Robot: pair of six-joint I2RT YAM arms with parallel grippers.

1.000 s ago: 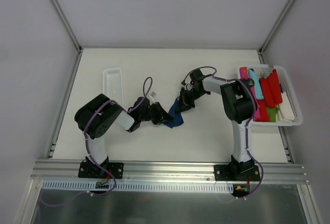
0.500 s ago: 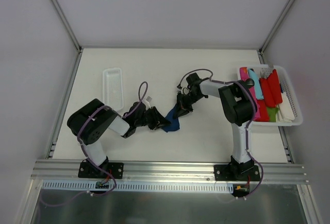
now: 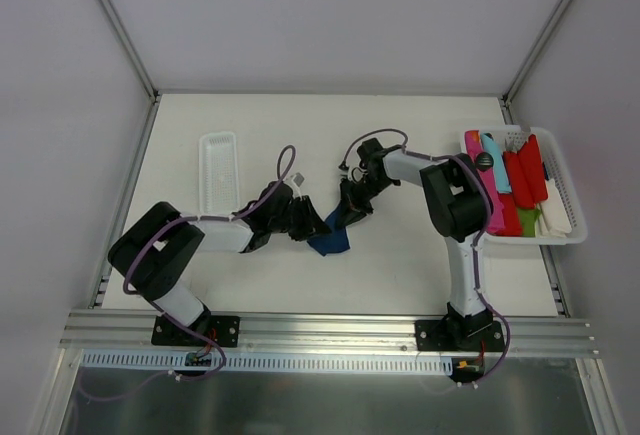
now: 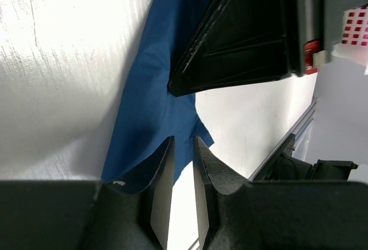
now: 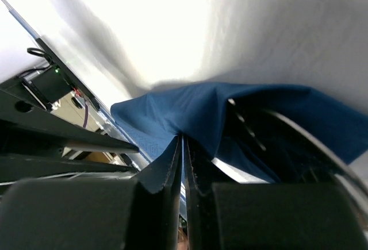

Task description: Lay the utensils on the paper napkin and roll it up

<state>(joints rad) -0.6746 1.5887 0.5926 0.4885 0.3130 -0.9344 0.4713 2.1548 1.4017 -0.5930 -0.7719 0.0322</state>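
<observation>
The navy-blue paper napkin [image 3: 332,243] lies crumpled and partly lifted at the middle of the table. My right gripper [image 3: 346,212] is shut on a raised fold of it; in the right wrist view the fingers [image 5: 183,138] pinch the blue sheet [image 5: 190,109] at their tips. My left gripper [image 3: 311,223] is just left of the napkin. Its jaws [image 4: 182,141] stand a narrow gap apart at the napkin's edge [image 4: 149,100], with nothing between them. The right gripper's black body [image 4: 241,31] is close ahead of it. No silver utensil shows in any view.
A long white plastic tray [image 3: 218,170] lies at the back left. A white basket [image 3: 560,180] with red, pink and turquoise folded cloths stands at the right edge. The two grippers are very close together over the napkin.
My left arm has dropped its elbow back and left and stretched out flatter, its gripper staying by the napkin. My right gripper has shifted slightly to the front with the napkin.
</observation>
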